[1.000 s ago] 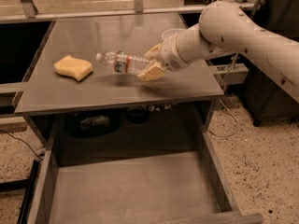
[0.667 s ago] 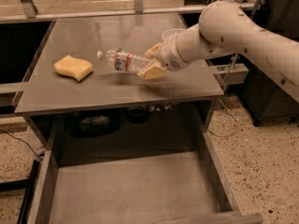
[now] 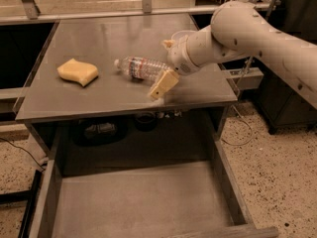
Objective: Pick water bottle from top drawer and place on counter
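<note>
A yellow sponge (image 3: 78, 72) is lying near the left edge of the counter (image 3: 124, 33). Right of it, the water bottle (image 3: 141, 67) is lying on its side toward the front edge, cap pointing left, well clear of the top drawer (image 3: 138, 202) standing open below. The gripper (image 3: 163, 69) is sitting at the bottle's base end; it is open and has let go. The bottle is looking light, thin-walled and prone to rolling, and its ribbed midsection is probably offering the surest hold.
</note>
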`<action>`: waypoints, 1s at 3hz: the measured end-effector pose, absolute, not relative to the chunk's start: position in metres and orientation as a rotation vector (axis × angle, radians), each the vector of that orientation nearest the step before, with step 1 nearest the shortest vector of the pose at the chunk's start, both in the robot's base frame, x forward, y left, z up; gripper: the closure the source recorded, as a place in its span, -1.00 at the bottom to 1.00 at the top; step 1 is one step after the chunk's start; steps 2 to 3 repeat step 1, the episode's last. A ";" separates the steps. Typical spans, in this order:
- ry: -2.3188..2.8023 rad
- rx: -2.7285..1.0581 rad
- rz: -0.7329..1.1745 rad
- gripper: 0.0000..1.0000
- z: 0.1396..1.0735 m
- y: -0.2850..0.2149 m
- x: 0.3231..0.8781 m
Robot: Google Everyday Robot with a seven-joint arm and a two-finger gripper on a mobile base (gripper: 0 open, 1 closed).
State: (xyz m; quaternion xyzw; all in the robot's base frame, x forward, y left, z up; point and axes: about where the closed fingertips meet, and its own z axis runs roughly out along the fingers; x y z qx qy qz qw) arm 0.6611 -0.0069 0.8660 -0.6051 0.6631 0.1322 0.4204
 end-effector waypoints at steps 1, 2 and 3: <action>1.662 -1.517 0.331 -1.00 0.866 -0.007 0.661; 1.662 -1.517 0.331 -1.00 0.866 -0.007 0.661; 1.662 -1.517 0.331 -1.00 0.866 -0.007 0.661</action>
